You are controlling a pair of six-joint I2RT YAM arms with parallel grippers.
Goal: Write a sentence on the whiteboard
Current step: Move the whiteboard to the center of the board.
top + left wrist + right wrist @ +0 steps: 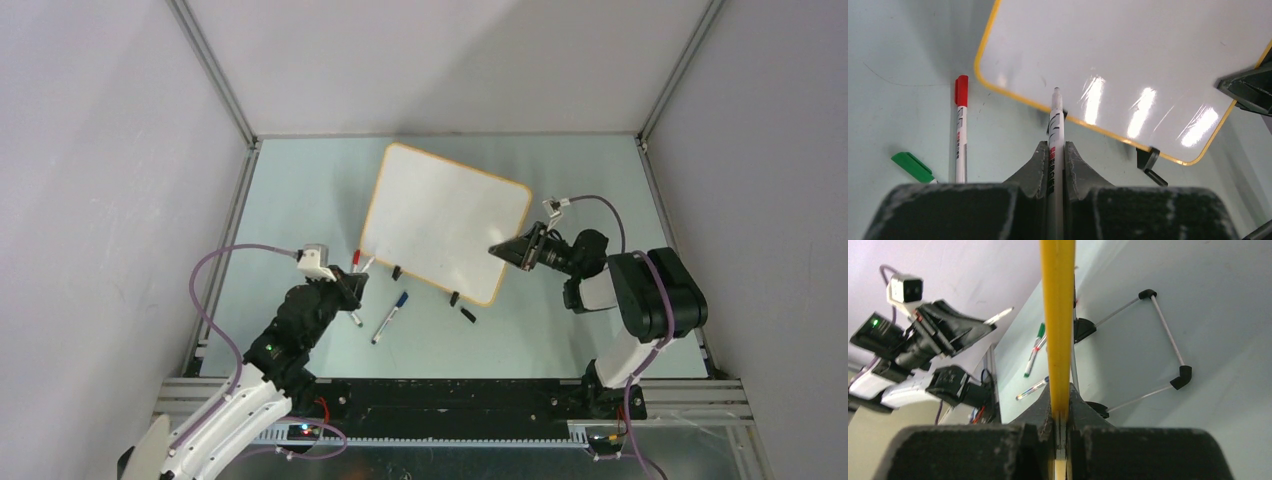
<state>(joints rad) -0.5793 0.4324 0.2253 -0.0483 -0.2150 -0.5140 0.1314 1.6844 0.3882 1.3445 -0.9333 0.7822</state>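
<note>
Pre-writing step; whiteboard (440,215) lying blank at mid-counter (300,190). Right claw (1060,395) pinching its right rim, steadying. Left claw (1053,152) gripping uncapped marker (1055,125), tip hovering at near-left edge. Next calls for carrying tip inward, pressing lightly.

Pale table (300,190): propped whiteboard (445,215), loose markers (390,317)

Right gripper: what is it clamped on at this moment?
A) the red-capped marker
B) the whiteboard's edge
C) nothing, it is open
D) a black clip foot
B: in the right wrist view the right gripper has its jaws shut on the orange-yellow rim of the whiteboard, and from above it sits at the board's right edge.
</note>
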